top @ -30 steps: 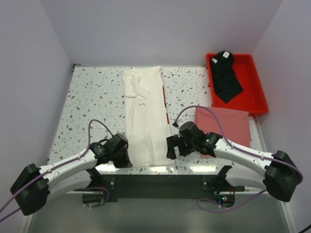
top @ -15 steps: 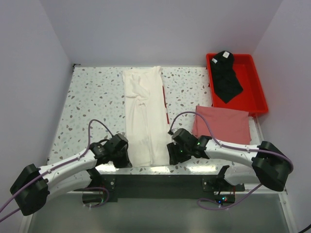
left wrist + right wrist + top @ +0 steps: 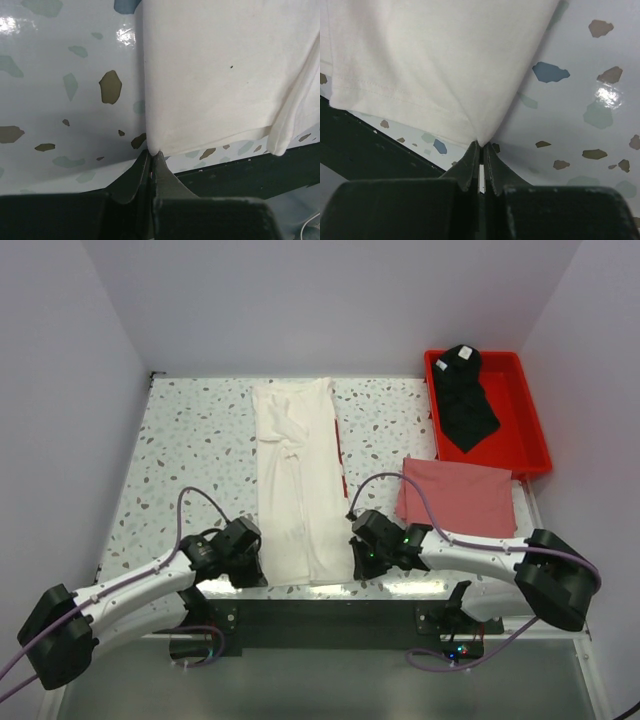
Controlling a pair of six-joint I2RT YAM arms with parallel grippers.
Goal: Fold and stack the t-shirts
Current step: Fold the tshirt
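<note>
1. Two grippers hold the white t-shirt point(image 3: 298, 470) at its near hem. The left gripper point(image 3: 151, 153) is clamped on the left corner and the right gripper point(image 3: 481, 145) on the right corner.
2. The shirt lies as a long strip on the table point(image 3: 190, 440).
3. The pink t-shirt point(image 3: 460, 498) lies folded at right, and the black t-shirt point(image 3: 465, 405) lies in the red tray point(image 3: 518, 390).

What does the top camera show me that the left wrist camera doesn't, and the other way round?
Only the top view: the white shirt laid out full length, the folded pink shirt, the black shirt in the red tray, and the right gripper at the shirt's near right corner. Only the left wrist view: the left gripper closed on the shirt's near left corner, cloth pinched to a point. Both: the white shirt, the speckled table and its dark near edge.
</note>
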